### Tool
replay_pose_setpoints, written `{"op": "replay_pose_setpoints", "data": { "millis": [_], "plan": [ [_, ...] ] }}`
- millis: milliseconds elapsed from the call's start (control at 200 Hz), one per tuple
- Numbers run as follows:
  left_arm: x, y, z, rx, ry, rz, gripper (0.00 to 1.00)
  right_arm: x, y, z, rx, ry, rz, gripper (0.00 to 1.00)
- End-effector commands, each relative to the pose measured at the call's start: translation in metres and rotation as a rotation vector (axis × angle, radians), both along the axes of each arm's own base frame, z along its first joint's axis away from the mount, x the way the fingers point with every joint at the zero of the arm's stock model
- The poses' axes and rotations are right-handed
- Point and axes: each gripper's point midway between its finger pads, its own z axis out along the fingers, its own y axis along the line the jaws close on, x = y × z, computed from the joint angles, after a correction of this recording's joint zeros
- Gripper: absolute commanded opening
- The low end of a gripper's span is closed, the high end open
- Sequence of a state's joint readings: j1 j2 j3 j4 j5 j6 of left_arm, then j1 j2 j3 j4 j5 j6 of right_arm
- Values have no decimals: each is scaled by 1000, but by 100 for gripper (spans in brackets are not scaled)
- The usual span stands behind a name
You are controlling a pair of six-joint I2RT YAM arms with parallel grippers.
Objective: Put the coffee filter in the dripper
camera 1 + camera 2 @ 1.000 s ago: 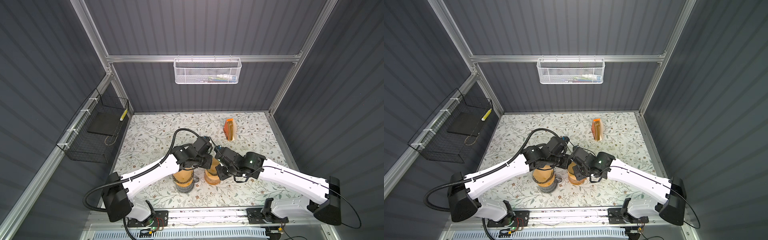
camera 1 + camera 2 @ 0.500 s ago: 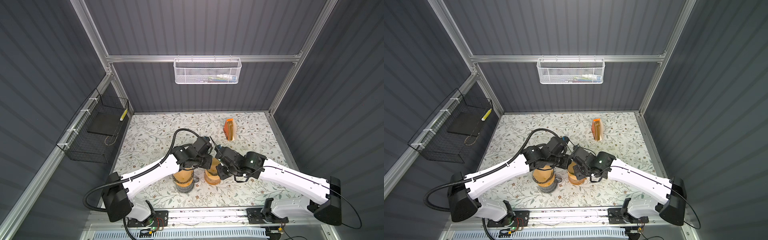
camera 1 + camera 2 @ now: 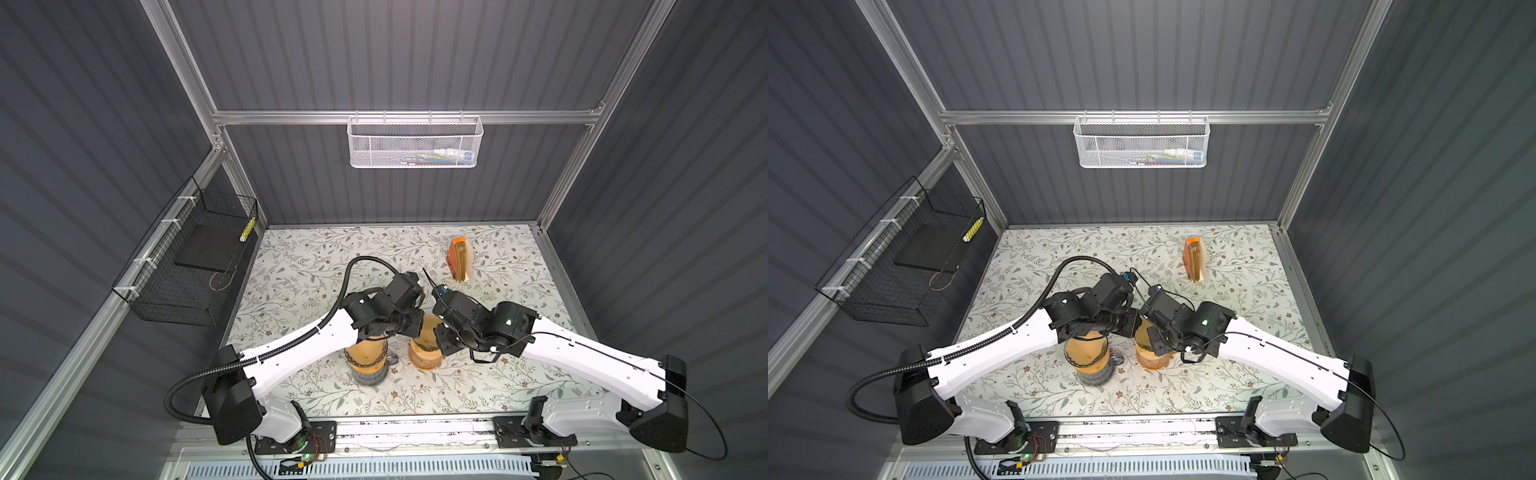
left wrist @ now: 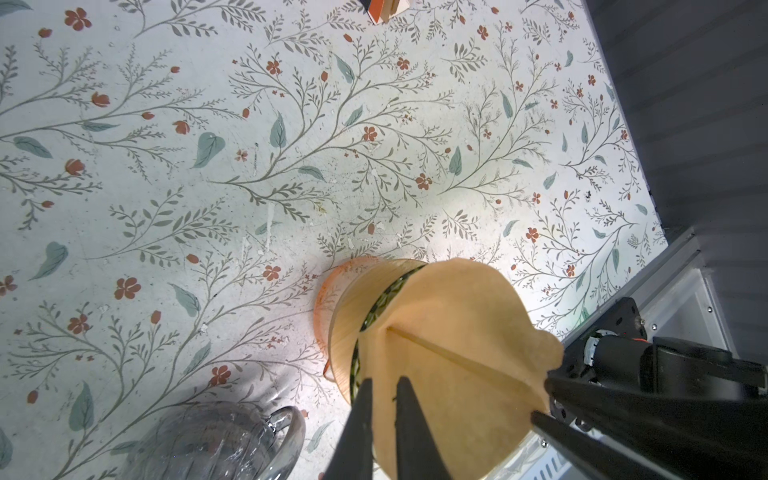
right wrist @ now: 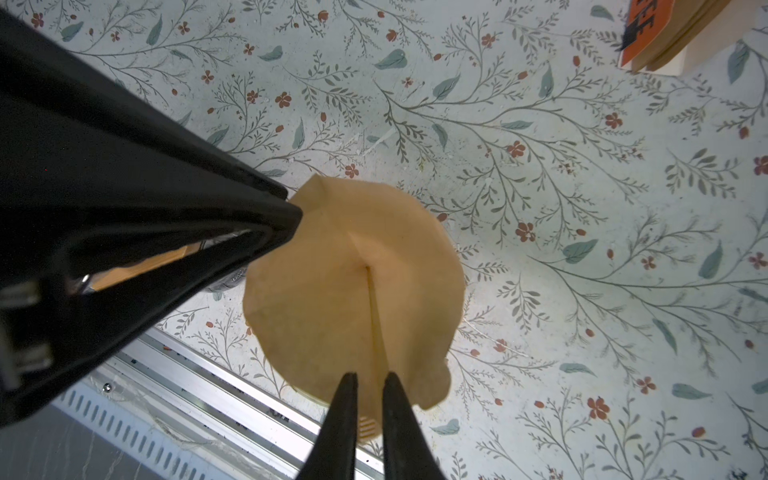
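Left gripper: the jaws stand slightly apart at one edge of the coffee filter (image 4: 449,332).
Right gripper (image 5: 370,376): the jaws stand a sliver apart astride the opposite edge; you cannot tell whether they pinch the paper.
Filter: opened into a cone, resting over the mouth of the dripper (image 4: 345,316).
Dripper: upright on the floral table (image 4: 291,166), just beside the glass carafe (image 4: 208,440).
Changed: both arms sit where they were a second ago; the right jaws seem to be loosening.
Meaning: placement looks nearly done; confirm the cone is seated before you release.
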State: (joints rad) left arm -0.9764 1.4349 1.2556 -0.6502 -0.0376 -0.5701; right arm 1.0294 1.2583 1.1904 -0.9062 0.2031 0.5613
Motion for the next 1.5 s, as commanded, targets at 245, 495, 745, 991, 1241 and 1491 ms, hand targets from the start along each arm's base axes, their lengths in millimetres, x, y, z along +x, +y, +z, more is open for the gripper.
{"op": "replay_pose_setpoints", "data": {
  "millis": [245,495,745,991,1241,1491],
  "plan": [
    [28,14,57,-71,-204,120,23,27,-28,44,106,-129,-96,23],
    [79,52,72,-149,-258,278,90,57,-68,68,174,-232,-191,51],
    [114,112,103,-35,-434,397,99,86,-116,69,170,-300,-307,99],
    [134,245,99,169,-600,698,100,116,-195,45,126,-393,-542,99],
    [135,310,67,238,-647,862,100,138,-254,17,147,-420,-740,99],
    [153,327,11,289,-662,888,100,153,-272,-9,100,-440,-797,99]
  ]
}}
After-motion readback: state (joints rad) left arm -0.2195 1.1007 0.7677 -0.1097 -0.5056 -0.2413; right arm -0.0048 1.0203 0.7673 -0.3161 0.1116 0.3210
